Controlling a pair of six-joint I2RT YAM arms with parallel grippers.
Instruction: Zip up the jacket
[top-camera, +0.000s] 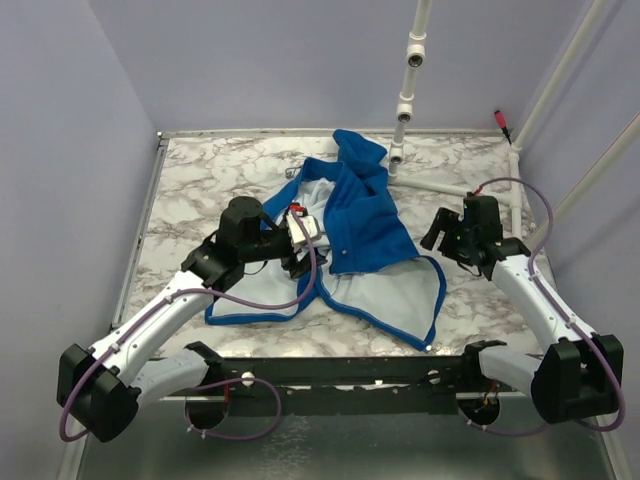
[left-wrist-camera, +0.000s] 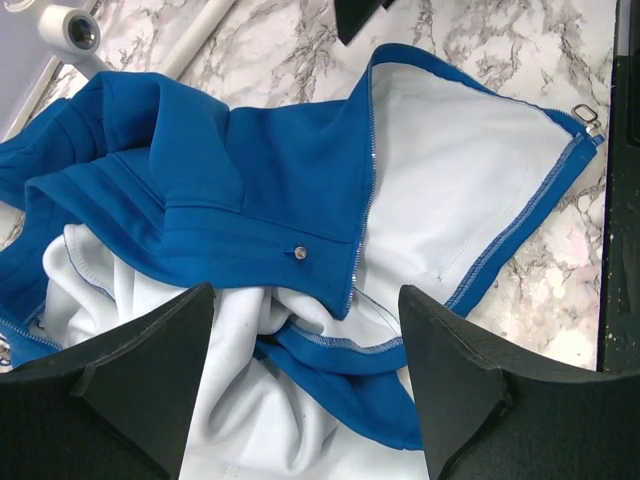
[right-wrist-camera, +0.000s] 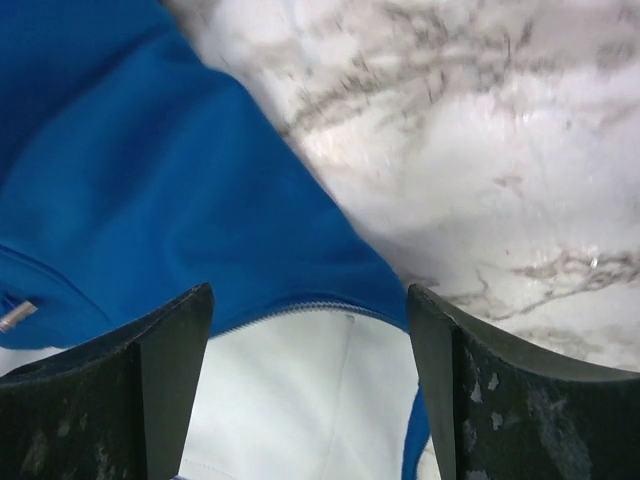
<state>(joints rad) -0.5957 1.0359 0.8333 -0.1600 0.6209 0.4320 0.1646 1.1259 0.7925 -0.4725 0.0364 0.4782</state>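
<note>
The royal-blue jacket (top-camera: 365, 215) lies crumpled and open on the table's middle, with its pale lining (top-camera: 400, 290) facing up at the front. My left gripper (top-camera: 298, 258) hovers open over its left part. In the left wrist view the open gripper (left-wrist-camera: 305, 300) frames bunched lining and a blue hem. The zipper teeth (left-wrist-camera: 362, 200) run along a front edge, and a metal pull (left-wrist-camera: 585, 118) sits at the far flap corner. My right gripper (top-camera: 437, 232) is open beside the jacket's right edge. In its own view the gripper (right-wrist-camera: 310, 295) is above the zipper edge (right-wrist-camera: 290, 310), empty.
The marble table (top-camera: 200, 180) is walled on three sides. A white pipe frame (top-camera: 405, 100) stands at the back, with a bar along the table at the back right. A red-tipped part (top-camera: 502, 122) sits at the back right corner.
</note>
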